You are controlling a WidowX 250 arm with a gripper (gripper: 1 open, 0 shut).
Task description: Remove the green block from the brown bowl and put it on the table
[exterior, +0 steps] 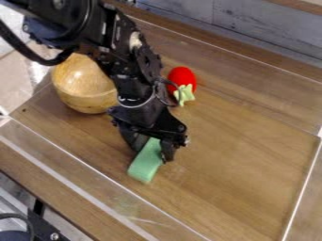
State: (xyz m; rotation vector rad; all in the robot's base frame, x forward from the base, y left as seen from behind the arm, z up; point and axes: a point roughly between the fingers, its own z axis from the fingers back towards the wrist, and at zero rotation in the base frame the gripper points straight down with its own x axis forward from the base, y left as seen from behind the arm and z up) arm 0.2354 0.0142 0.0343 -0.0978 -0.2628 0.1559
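Note:
The green block (pixel 146 165) is a light-green bar lying slanted near the middle of the table (pixel 239 151). Its near end rests on the wood and its far end sits between my fingers. My gripper (pixel 153 143) points steeply down over that far end and is shut on the green block. The brown bowl (pixel 83 83) stands behind and to the left. It holds nothing that I can see and is partly hidden by the black arm.
A small red toy with a green stem (pixel 184 79) lies just behind the gripper, to the right of the bowl. Low clear plastic walls (pixel 75 202) edge the table along the front and the sides.

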